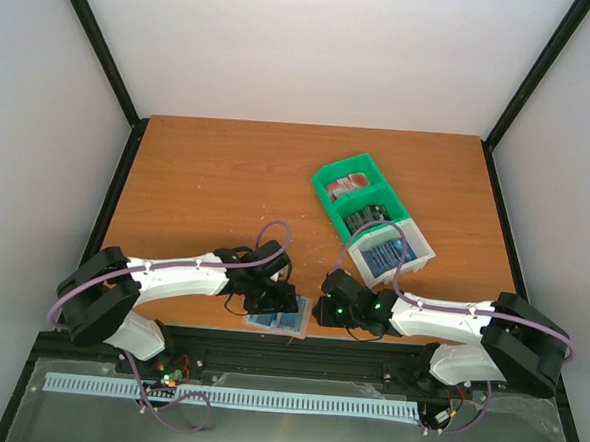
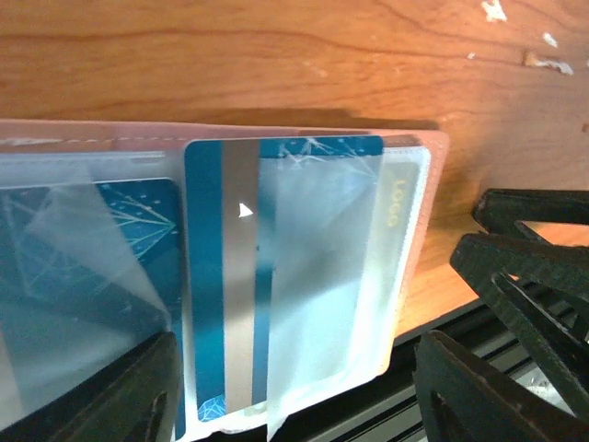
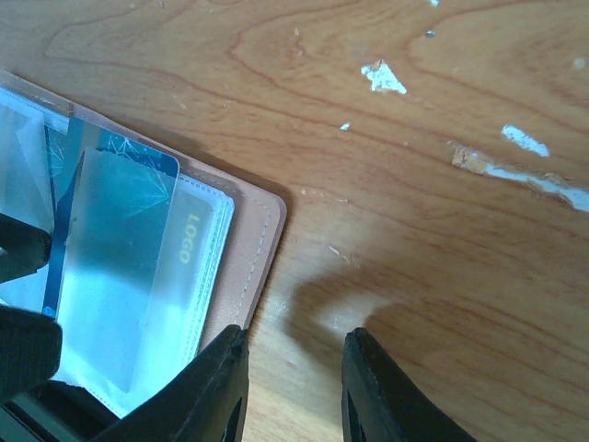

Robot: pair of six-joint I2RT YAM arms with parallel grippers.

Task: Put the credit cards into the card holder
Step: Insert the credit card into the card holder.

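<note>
Blue credit card (image 2: 225,276) with grey stripe and white web lines; tan-pink card holder (image 3: 250,244); orange-brown wood-grain table (image 3: 414,230).

Card holder (image 2: 438,212) cut off left; partly hidden overhead.

I reach in from both sides, so my claws nearly meet in the middle. My left arm (image 1: 187,275) stretches to the right and my right arm (image 1: 440,312) stretches to the left. My left claw (image 1: 273,300) points down, its fingers (image 2: 138,396) spread wide. My right claw (image 1: 332,308) sits just beside it, apart from it. Its fingers (image 3: 216,391) have only a small gap between them.
</note>
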